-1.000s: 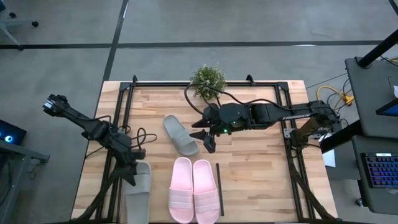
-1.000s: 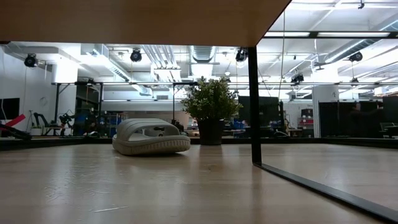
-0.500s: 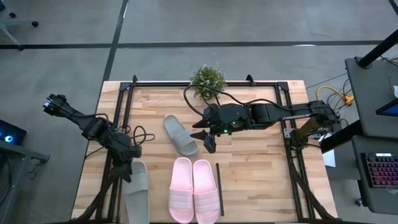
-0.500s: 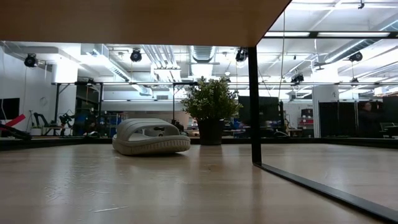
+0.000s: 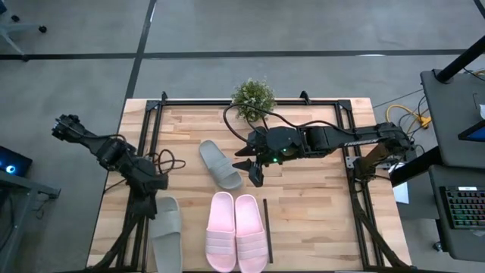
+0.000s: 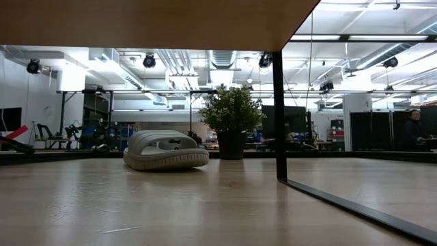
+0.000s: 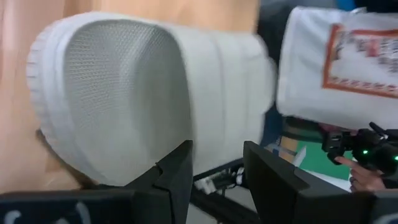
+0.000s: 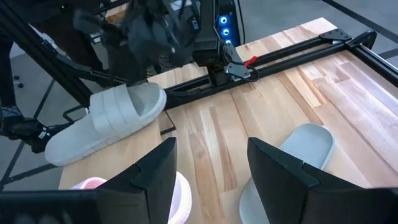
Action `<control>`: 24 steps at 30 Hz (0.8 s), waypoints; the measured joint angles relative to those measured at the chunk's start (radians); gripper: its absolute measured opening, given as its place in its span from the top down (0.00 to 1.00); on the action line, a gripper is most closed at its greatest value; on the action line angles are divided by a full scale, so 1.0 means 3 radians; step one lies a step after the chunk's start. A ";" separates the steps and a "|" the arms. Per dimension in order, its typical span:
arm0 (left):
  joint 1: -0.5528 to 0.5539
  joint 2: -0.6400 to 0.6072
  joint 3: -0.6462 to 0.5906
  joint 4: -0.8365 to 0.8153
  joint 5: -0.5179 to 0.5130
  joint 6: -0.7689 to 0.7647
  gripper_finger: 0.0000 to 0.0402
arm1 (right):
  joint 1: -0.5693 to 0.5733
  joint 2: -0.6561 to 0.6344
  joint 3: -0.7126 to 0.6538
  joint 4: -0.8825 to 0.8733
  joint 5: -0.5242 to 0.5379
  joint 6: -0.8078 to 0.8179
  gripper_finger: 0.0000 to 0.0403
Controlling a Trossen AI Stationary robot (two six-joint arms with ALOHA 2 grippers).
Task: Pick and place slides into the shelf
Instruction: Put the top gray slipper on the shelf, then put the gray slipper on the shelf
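A grey-green slide (image 5: 167, 233) lies flat near the table's near-left corner, beside the left black rail. My left gripper (image 5: 155, 188) hovers open just beyond its far end; in its wrist view (image 7: 217, 158) the slide (image 7: 118, 93) fills the picture ahead of the fingers. The second grey-green slide (image 5: 220, 164) lies sole-down at the table's middle and also shows in the low view (image 6: 166, 150). My right gripper (image 5: 254, 173) hangs open beside it, on its right. The pink pair (image 5: 237, 231) lies side by side at the near edge.
A potted plant (image 5: 252, 97) stands at the far edge. Black rails (image 5: 144, 152) run along both sides of the table, and a thin black bar (image 5: 267, 220) lies right of the pink pair. The low view shows a black upright (image 6: 278, 116) under a wooden board. Cables trail by the left arm.
My left gripper has drawn back from the near-left grey-green slide, toward the table's far-left, and now stands clear of it. The slide's far end has swung a little to the left and it stays flat on the shelf. The right arm has kept still.
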 joint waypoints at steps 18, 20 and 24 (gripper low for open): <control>-0.0002 0.0001 0.0772 -0.0242 -0.2093 0.0797 0.69 | 0.0000 -0.0001 0.0000 0.0017 0.0000 0.0000 0.54; -0.0001 0.0045 0.0826 -0.0243 -0.2576 0.1084 0.69 | 0.0000 -0.0001 0.0000 0.0018 0.0000 0.0000 0.54; 0.0004 0.0151 0.0868 -0.0235 -0.3093 0.1440 0.69 | 0.0000 -0.0001 0.0000 0.0019 0.0015 0.0001 0.54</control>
